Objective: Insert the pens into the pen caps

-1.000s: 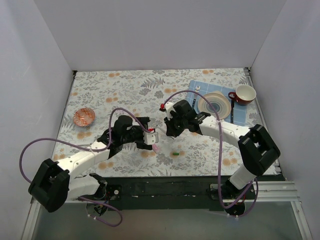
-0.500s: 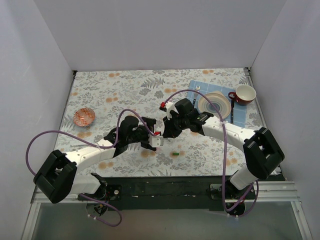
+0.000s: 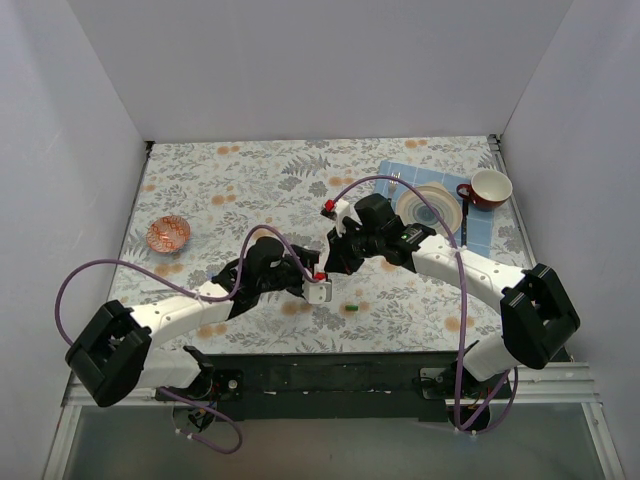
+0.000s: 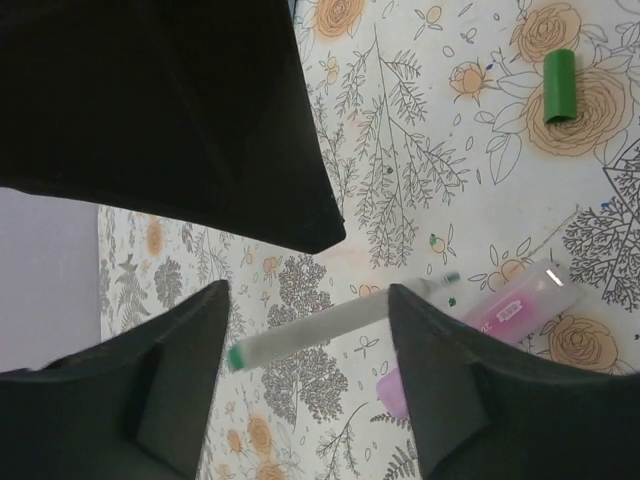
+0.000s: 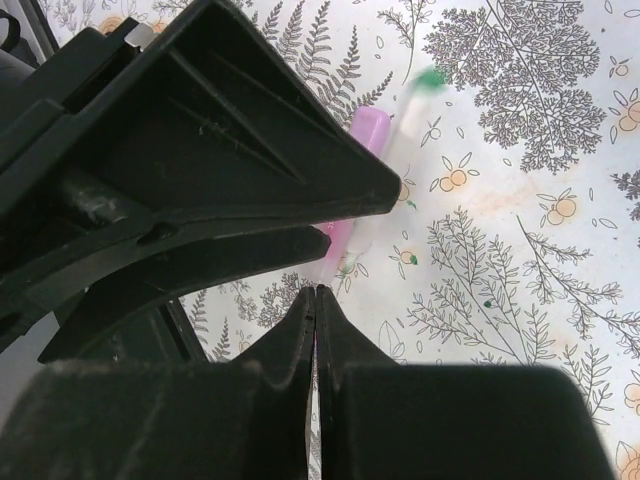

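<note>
near the middle of the flowered table [image 3: 250, 175] the two arms crowd together over the pens; the left gripper [image 4: 305, 305] stands with its fingers wide apart, holding nothing, and the whitish-grey pen [image 4: 320, 328] lies crosswise under the gap, reaching from one finger to the other; the pink pen [image 4: 515, 305] lies just past its tip, with its lilac end partly hidden behind the finger; the green cap [image 4: 560, 85] sits well apart, nearer the robot's bases; the right gripper [image 5: 315, 295] has its fingers pressed together, and i can see nothing between them.

the step looks like picking up the grey pen; to do it well, i think the left gripper should turn so its fingers close across the barrel, not along it, grip near the middle, and lift level, leaving the tip free for a cap; the right gripper needs to open before it can take one.

off to the side, the patterned bowl [image 3: 168, 234] shows nothing inside; on the blue mat [image 3: 480, 232] the plate [image 3: 412, 214] looks bare; the red cup [image 3: 505, 178] shows only its white inside.
</note>
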### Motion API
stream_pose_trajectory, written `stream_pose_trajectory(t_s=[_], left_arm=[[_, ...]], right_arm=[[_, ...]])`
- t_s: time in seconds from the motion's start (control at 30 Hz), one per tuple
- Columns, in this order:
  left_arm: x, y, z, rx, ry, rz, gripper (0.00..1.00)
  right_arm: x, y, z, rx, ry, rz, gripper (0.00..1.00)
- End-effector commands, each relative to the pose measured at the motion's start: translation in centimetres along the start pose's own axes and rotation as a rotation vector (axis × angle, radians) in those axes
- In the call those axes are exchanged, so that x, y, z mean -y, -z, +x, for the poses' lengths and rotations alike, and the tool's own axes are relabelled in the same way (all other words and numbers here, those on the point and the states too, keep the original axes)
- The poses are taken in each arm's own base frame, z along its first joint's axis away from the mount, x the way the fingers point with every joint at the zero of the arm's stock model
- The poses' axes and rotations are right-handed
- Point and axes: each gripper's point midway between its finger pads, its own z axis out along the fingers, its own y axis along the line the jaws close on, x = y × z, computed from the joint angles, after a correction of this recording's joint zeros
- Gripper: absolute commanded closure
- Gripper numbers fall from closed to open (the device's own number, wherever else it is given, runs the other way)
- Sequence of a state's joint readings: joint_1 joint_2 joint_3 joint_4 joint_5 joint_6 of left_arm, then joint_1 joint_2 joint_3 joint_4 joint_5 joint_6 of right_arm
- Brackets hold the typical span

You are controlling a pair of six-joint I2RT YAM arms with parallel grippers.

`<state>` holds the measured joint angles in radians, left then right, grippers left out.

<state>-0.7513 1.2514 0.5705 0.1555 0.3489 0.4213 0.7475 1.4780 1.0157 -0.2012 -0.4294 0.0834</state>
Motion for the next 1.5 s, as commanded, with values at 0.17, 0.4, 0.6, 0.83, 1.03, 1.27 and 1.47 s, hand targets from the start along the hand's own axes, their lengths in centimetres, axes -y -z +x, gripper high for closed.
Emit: stream_pose_trajectory(t_s=[0.17,0.4,0.6,0.83,1.03,1.27,1.47], left_arm=[[0.0,0.8,-1.4,0.028,0.036,-0.003,0.89],[-2.7,3.8,0.7,-0.096,0.117,-0.224,0.78],[-5.1,5.7,3.2,-0.201,0.227,-0.395,0.55],[-5.3,3.7,4.7,-0.227,0.242,-0.080,0.41],[-5.2,0.9,4.9,-0.215,0.278,0.187,0.45],[-3.1,-1.9,6.2,-0.214,0.311,0.388,0.49],[-1.6,-3.6,7.9,-0.231,0.322,0.431,0.51]], right_arm=[[-0.6,0.9,-1.4,0.051,0.007,0.007,0.99],[2.0,1.5,-4.1,0.158,-0.076,0.188,0.84],[6.6,1.7,-4.3,0.142,-0.236,0.461,0.59],[6.6,6.2,-3.8,0.273,-0.288,0.559,0.59],[4.7,9.9,-3.4,0.422,-0.257,0.515,0.59],[3.9,11.9,-3.2,0.464,-0.223,0.513,0.59],[3.2,11.5,-2.9,0.467,-0.219,0.463,0.60]])
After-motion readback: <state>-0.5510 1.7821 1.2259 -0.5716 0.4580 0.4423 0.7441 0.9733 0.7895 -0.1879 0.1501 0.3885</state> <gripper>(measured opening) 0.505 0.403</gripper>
